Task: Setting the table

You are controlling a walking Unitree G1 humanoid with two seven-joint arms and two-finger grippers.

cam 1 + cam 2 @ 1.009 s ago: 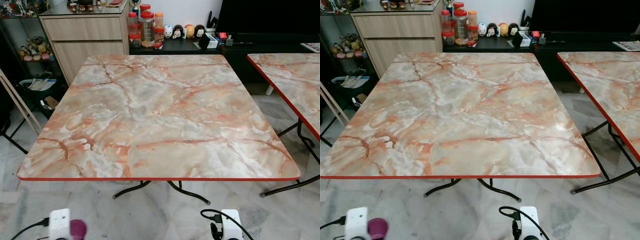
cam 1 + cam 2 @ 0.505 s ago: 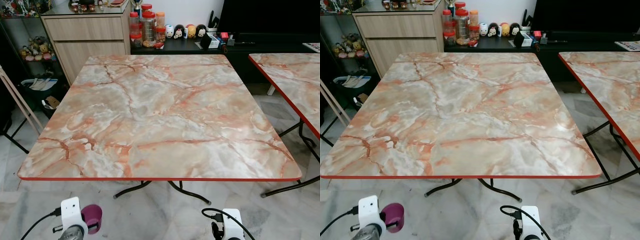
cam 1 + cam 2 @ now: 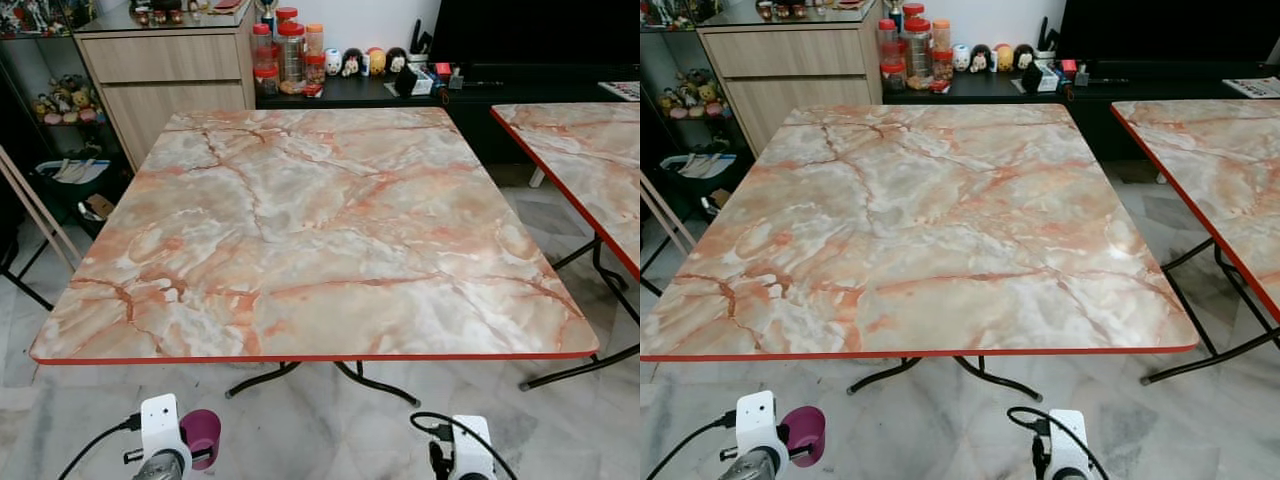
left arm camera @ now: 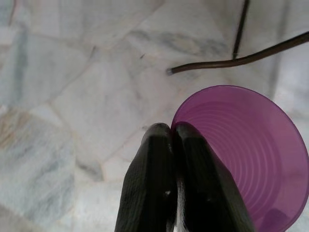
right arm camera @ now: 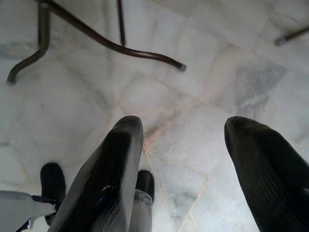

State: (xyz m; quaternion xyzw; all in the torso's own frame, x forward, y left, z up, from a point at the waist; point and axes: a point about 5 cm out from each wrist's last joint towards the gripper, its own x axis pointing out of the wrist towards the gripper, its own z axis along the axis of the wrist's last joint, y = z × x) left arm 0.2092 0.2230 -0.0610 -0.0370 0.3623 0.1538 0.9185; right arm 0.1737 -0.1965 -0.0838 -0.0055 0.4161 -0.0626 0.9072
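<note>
A purple plastic cup [image 3: 201,435] hangs low at the left, below the near edge of the marble-patterned table [image 3: 320,220]. My left gripper [image 4: 171,129] is shut on the cup's rim, one finger inside and one outside; the cup [image 4: 246,154] is empty. My right gripper [image 5: 183,130] is open over the floor at the lower right, with nothing between its fingers. The tabletop is bare.
A second marble table [image 3: 590,170] stands to the right across a narrow gap. Behind are a wooden cabinet [image 3: 170,75], jars [image 3: 290,55] and small figurines [image 3: 365,62] on a dark low shelf. Black table legs [image 3: 330,378] curve over the marble floor.
My left arm has risen and moved rightward with the purple cup, which now shows more fully. The camera has shifted slightly. The right arm stays about where it was.
</note>
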